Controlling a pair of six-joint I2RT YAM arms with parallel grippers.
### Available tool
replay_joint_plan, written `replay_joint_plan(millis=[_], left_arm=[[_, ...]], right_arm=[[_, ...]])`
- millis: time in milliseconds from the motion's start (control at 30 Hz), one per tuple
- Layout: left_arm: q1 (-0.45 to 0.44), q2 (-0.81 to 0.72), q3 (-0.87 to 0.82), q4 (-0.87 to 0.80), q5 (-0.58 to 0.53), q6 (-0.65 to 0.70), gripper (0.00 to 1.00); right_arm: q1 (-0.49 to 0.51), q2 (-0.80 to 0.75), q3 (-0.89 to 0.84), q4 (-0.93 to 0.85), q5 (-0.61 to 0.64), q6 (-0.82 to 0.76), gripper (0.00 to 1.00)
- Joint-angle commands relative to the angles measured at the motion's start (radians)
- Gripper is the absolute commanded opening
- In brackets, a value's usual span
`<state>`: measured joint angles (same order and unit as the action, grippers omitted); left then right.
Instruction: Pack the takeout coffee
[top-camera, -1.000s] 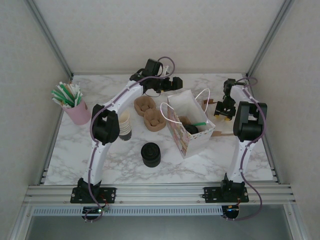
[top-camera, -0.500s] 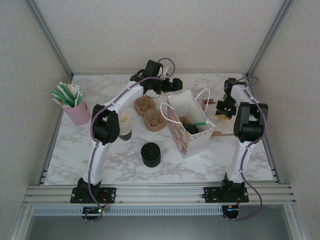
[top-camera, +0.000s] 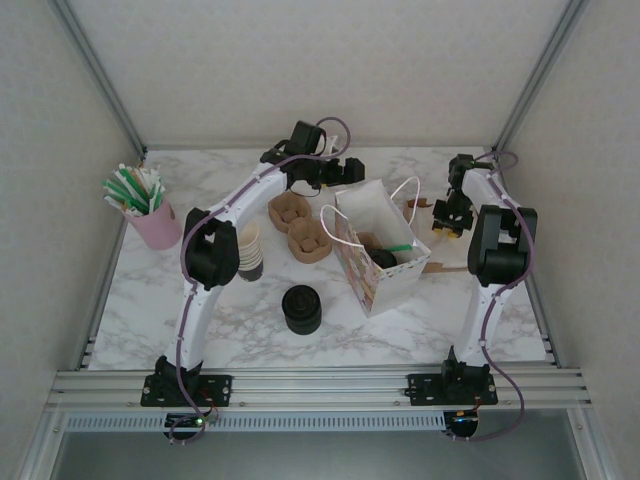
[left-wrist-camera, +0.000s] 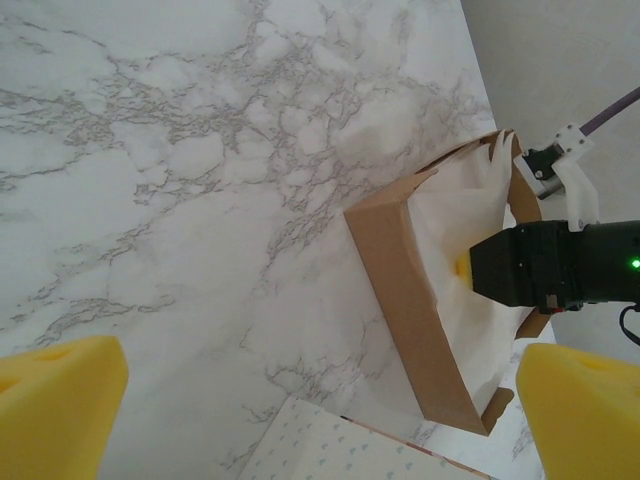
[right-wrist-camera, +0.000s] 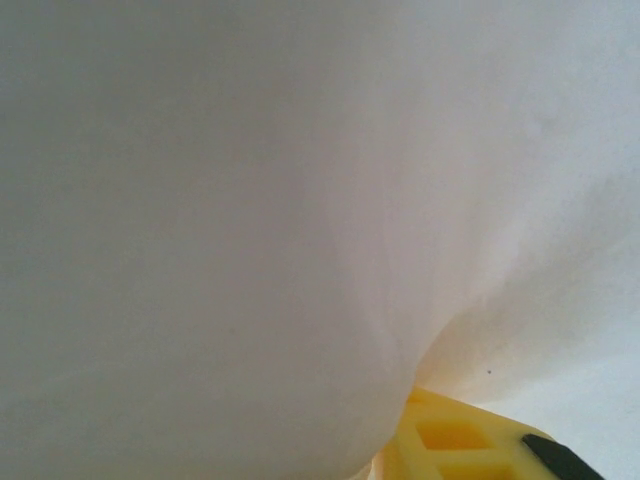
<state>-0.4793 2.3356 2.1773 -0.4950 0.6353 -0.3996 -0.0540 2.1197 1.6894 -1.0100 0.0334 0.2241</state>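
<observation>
Overhead, takeout coffee (top-camera: 383, 259) sits in the bag (top-camera: 385, 287); close-up, white paper (right-wrist-camera: 250, 200).

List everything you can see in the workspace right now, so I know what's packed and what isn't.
paper bag: one, white, centre-right, open top
takeout coffee: one, black lid, inside the bag
straw: one, green, inside the bag
pulp carrier: one, brown, left of the bag
cup stack: one, cream, left of the carrier
lid stack: one, black, front centre
straw holder: one, pink, green and white straws, far left
napkin box: one, brown, white paper inside, right of the bag
left gripper: open, yellow pads, behind the bag
right gripper: at the napkin box, jaw state unclear
</observation>
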Motion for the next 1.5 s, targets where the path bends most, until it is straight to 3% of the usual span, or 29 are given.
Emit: replay_joint_plan(millis=[0,567,700,800,833,1467], left_arm=[[-0.007,-0.056,-0.009,-0.005,-0.008,0.021,1.00],[-0.007,-0.069,-0.008,-0.005,-0.009,0.018,1.00],[-0.007,-0.096,-0.026,0.016,-0.008,0.009,1.00],[-0.007,-0.124,-0.041,0.034,-0.011,0.004,1.00],[-0.007,-0.131,-0.044,0.037,-0.015,0.003,0.99],[-0.007,-0.339,-0.209,0.166,-0.089,-0.021,1.00]], right_arm=[[0.005,-0.055,0.004,-0.029,0.005,0.009,0.31],[0.006,-0.079,0.004,-0.036,0.016,0.015,0.24],[0.006,-0.112,-0.002,-0.028,0.030,0.023,0.17],[0.005,-0.161,-0.023,0.011,0.051,0.035,0.01],[0.006,-0.178,-0.037,0.026,0.054,0.039,0.00],[0.006,-0.439,-0.183,0.205,0.063,0.053,0.00]])
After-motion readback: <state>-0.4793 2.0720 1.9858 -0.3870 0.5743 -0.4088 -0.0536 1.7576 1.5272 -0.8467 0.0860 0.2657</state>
